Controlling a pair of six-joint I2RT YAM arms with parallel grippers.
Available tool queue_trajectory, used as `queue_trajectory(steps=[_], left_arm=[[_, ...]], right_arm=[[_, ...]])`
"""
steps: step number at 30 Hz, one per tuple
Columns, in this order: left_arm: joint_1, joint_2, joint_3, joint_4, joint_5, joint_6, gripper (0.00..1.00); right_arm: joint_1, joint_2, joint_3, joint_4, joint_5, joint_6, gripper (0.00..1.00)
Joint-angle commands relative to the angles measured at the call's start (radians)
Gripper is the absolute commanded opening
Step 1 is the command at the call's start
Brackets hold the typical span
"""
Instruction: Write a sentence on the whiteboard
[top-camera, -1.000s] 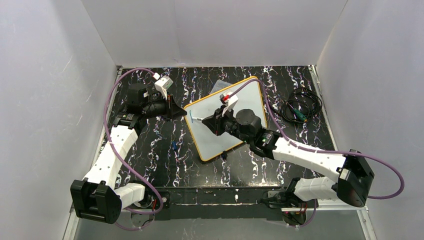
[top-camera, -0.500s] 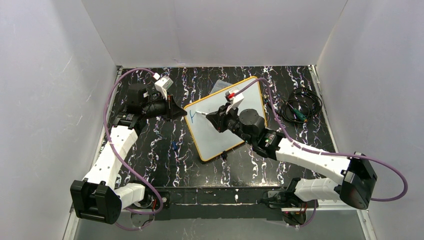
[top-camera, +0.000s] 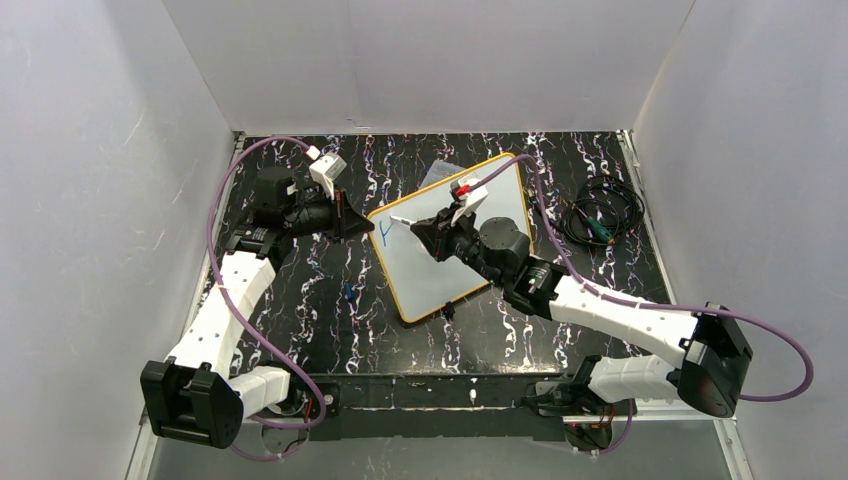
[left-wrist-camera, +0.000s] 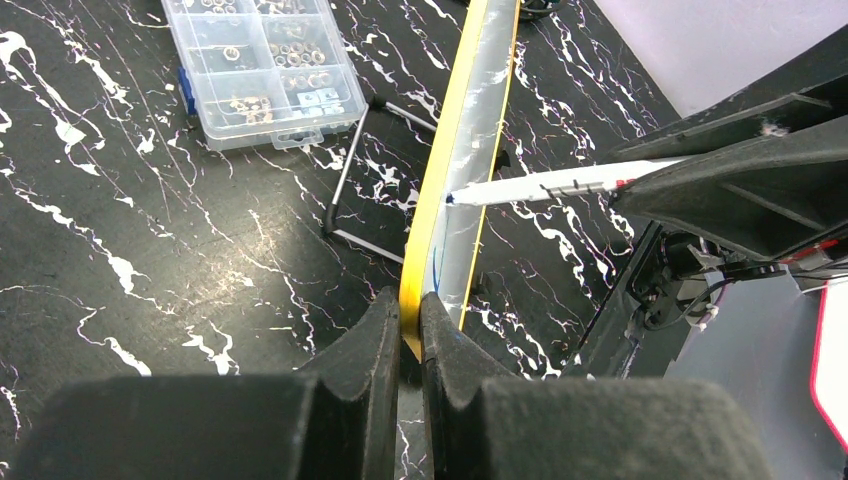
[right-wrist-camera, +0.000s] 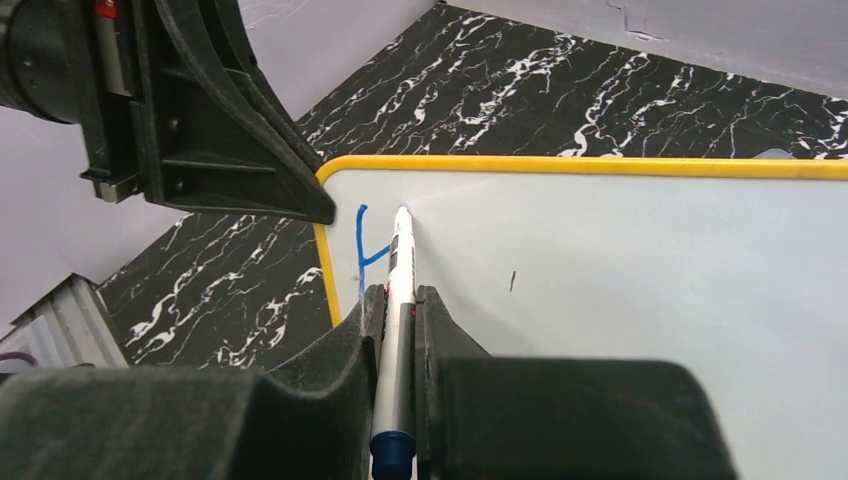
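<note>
Whiteboard: stands propped on the counter, edge pinched in your closed left jaws. Marker: clamped in your right jaws, tip seemingly touching beside the blue mark, one letter begun. Press hard and the pinched edge slips, skewing strokes.

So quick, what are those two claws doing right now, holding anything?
Left gripper: closed on the edge of the whiteboard.
Right gripper: closed, holding a marker.

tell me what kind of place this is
Likely a robot lab test cell: plain white walls box in a black marbled table, and loose cables lie coiled on it.
</note>
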Motion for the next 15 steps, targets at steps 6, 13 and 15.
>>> queue_trajectory(steps=[6, 13, 15], left_arm=[[-0.006, -0.036, -0.013, -0.008, 0.029, 0.036, 0.00], [-0.006, -0.035, -0.013, -0.007, 0.028, 0.036, 0.00], [-0.006, -0.036, -0.013, -0.006, 0.028, 0.035, 0.00]], right_arm=[[-0.004, 0.000, 0.023, -0.002, 0.031, -0.013, 0.01], [-0.003, -0.038, -0.039, -0.046, 0.013, 0.031, 0.01], [-0.003, -0.044, -0.059, -0.055, -0.005, 0.049, 0.01]])
